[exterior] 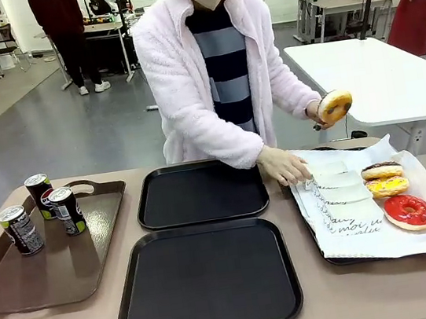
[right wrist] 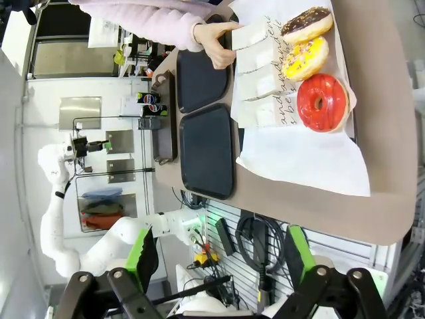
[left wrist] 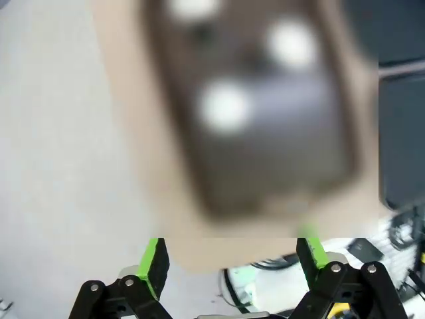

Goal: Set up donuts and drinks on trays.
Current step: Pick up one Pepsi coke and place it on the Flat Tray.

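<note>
We've got two bare black trays mid-table: far tray (exterior: 201,194) at 12, near tray (exterior: 206,279) at 6. Three cans (exterior: 67,211) stand upright at 9. Chocolate donut (exterior: 381,171), yellow donut (exterior: 387,186) and red donut (exterior: 408,211) lie at 3, and a golden donut (exterior: 335,106) is up in the air around 1.

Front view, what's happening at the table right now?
The person holds a glazed donut in one hand while the other hand rests on the paper holders. The black trays hold nothing yet; three cans stand on the brown tray. The left tool and right tool are open.
</note>
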Robot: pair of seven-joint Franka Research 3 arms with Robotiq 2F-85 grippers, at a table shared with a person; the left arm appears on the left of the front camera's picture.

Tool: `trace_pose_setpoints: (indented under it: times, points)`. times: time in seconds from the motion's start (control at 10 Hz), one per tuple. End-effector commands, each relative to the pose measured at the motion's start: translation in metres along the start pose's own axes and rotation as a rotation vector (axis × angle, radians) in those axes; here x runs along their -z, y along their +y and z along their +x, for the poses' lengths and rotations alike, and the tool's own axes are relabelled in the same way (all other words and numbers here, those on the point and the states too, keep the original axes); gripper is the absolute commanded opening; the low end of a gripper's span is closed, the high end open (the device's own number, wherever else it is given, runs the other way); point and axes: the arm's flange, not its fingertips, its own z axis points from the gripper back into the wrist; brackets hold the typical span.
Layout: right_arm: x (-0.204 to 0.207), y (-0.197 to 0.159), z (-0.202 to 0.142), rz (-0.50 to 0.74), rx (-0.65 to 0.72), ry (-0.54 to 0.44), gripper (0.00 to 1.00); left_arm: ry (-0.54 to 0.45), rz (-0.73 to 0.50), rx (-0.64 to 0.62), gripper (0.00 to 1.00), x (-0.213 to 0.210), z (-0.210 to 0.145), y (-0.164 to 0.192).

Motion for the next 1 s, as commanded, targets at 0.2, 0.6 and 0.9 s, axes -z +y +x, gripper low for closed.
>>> trace_pose_setpoints:
  times: [0.2,0.6,0.9]
  points:
    - [-0.001,-0.001,0.001,0.027,-0.008,-0.006,1.00,0.008,0.133,-0.085,1.00,0.059,0.054,-0.012]
    - [-0.001,-0.001,0.001,0.027,-0.008,-0.006,1.00,-0.001,-0.033,-0.116,1.00,0.109,0.063,0.001]
    - [-0.001,-0.001,0.001,0.027,-0.008,-0.006,1.00,0.014,-0.147,-0.107,1.00,0.119,0.054,0.001]
